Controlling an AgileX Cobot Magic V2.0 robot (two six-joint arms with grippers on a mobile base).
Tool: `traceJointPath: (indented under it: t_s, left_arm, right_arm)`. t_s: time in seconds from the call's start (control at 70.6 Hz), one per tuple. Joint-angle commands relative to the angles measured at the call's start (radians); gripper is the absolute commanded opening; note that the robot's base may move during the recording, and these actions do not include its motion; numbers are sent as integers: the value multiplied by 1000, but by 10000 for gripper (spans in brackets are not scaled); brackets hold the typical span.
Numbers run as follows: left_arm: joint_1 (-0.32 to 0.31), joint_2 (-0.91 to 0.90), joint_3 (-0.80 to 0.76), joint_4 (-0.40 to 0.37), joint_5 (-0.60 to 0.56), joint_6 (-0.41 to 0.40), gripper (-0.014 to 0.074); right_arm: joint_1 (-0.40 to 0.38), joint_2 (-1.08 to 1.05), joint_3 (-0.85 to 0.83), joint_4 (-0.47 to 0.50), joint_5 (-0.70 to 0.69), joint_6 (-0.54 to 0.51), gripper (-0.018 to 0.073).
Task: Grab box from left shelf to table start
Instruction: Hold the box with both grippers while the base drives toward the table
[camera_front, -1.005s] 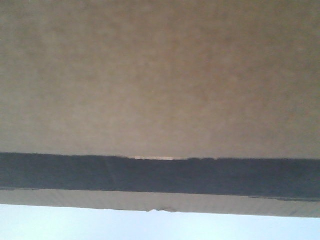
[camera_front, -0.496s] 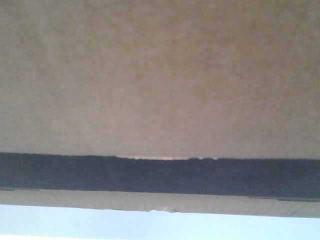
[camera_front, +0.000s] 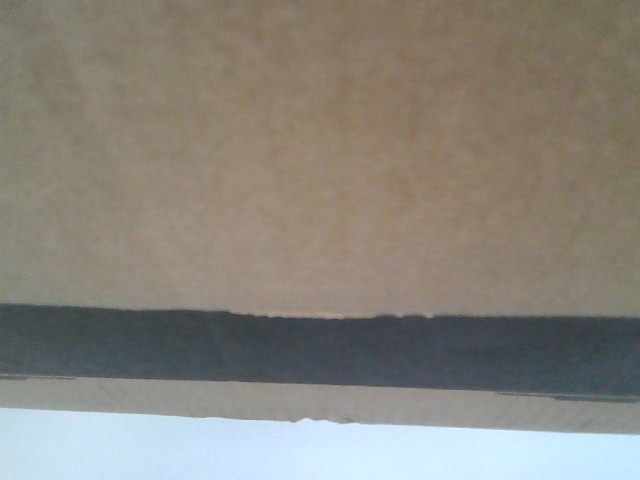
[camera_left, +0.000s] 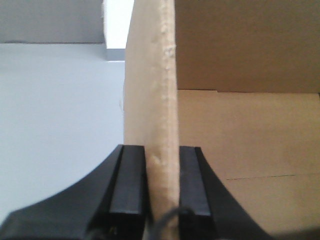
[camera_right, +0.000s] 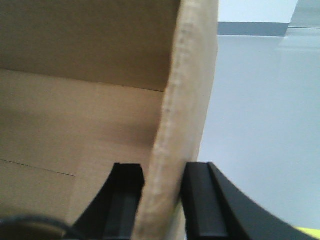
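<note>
The brown cardboard box (camera_front: 320, 160) fills nearly the whole front view, with a black printed band (camera_front: 320, 350) low across its face. In the left wrist view my left gripper (camera_left: 162, 170) is shut on the box's upright left wall (camera_left: 155, 100), one black finger on each side. My right gripper (camera_right: 162, 187) clamps the box's right wall (camera_right: 187, 100) the same way in the right wrist view. The box's open inside (camera_left: 250, 125) shows beside each wall. The pale table (camera_left: 55, 110) lies under and around the box. The left shelf is out of view.
A pale strip of table (camera_front: 200, 450) shows under the box in the front view. A grey wall (camera_left: 50, 20) stands beyond the table's far edge on the left side. The table (camera_right: 260, 125) continues to the right of the box, ending at a grey band (camera_right: 250, 29).
The box stays put in the front view. Only the light changes a little, and the strip below it turns paler.
</note>
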Motion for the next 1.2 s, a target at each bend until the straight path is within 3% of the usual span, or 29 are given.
traceJointPath:
  t_s: [0.0, 1.19]
  left_arm:
    - [-16, 1, -39, -204, -121, -6, -103]
    - [-16, 1, -39, -204, -121, -6, -103]
  right_arm:
    - [5, 8, -39, 67, -148, -23, 58]
    - [5, 8, -39, 67, -149, -23, 58]
